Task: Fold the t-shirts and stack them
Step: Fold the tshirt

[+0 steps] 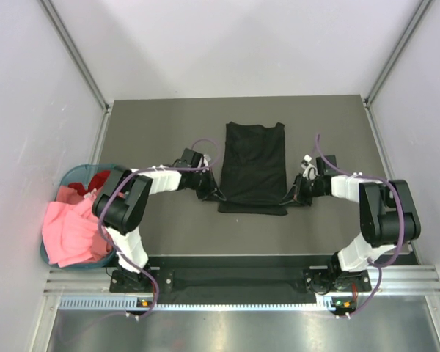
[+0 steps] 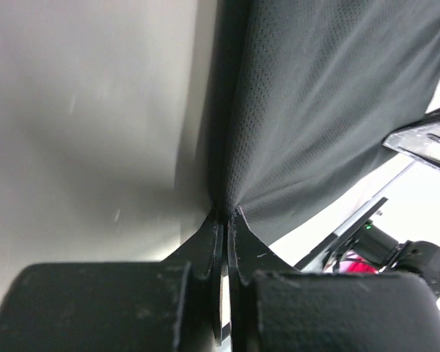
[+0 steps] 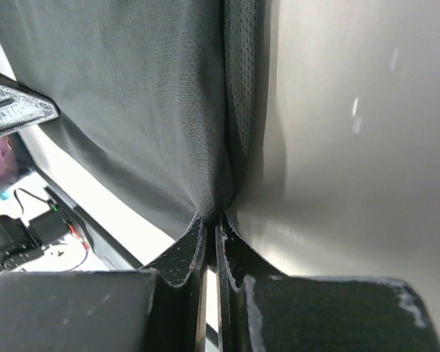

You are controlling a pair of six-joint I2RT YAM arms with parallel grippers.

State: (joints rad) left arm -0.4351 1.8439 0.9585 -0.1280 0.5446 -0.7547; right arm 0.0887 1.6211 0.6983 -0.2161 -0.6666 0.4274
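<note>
- The black t-shirt (image 1: 254, 165), a fine dimpled knit, lies as a long rectangle in the middle of the grey table (image 1: 150, 128), its long axis running near to far.
- The left gripper (image 2: 226, 217) is pinching the shirt's left edge, just short of the near end.
- The right gripper (image 3: 212, 220) is pinching the right edge, just short of the near end.

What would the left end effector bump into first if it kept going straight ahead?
The black shirt, whose edge the left end effector pinches; beyond it, likely the right arm.

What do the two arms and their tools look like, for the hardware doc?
Both the left arm and right arm mix white link shells with bulky black joint housings. A purple cable loops along each. The left tool and right tool have black, matte, tapered fingers; no markings visible.
</note>
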